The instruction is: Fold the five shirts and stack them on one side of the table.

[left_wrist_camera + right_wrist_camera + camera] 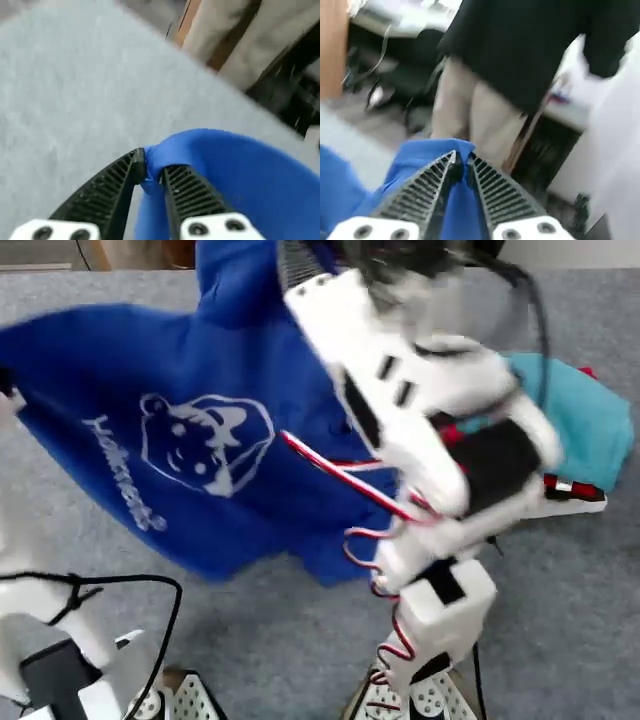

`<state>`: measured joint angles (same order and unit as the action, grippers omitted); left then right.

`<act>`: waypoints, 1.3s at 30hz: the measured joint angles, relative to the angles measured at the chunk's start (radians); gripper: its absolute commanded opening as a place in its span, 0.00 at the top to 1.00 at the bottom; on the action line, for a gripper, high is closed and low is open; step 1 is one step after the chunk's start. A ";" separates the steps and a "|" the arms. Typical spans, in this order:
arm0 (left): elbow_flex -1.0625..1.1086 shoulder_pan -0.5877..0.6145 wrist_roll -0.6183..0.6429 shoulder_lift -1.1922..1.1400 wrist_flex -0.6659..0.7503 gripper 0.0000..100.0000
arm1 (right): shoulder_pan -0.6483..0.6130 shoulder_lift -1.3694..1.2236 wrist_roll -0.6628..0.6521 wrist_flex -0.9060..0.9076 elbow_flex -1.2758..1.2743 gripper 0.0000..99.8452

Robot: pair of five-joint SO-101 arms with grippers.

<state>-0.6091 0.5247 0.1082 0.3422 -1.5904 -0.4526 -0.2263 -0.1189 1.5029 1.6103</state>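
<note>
Blue shirt [180, 440] is stretched between both grippers over the grey table [250, 640]. Left gripper [152, 172] is slightly open around a bunched edge of the fabric, and the rest of the cloth is seen billowing just behind its jaws. Right gripper [464, 165] is pinched tight on another edge, with fabric draped below its fingers. Folded stack [590, 430], teal on top with red and white beneath, is laid on the table beside the right arm [430, 420], well apart from the left gripper.
</note>
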 measured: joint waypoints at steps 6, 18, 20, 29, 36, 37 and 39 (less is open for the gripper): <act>-0.233 0.000 0.000 0.003 0.002 0.94 | 0.101 0.123 0.000 -0.109 0.002 1.00; -0.723 0.000 -0.147 0.037 -0.114 0.95 | 0.196 0.371 -0.031 -0.201 0.032 1.00; -0.778 0.000 -0.207 0.037 -0.152 0.97 | 0.196 0.394 -0.049 -0.215 0.040 1.00; -0.598 0.133 -0.321 0.241 -0.160 0.98 | 0.196 0.439 -0.058 -0.242 0.038 1.00; -0.038 0.048 -0.333 0.568 -0.160 0.98 | 0.195 0.433 -0.061 -0.242 -0.083 1.00; 0.051 0.023 -0.333 0.611 -0.160 0.98 | 0.195 0.423 -0.061 -0.242 -0.132 1.00; 0.227 -0.018 -0.333 0.671 -0.140 0.98 | 0.195 0.391 -0.061 -0.249 -0.242 1.00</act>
<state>-0.3821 0.5063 -0.2248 1.0127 -1.7300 -0.2578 0.1649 -0.1803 1.2543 1.3679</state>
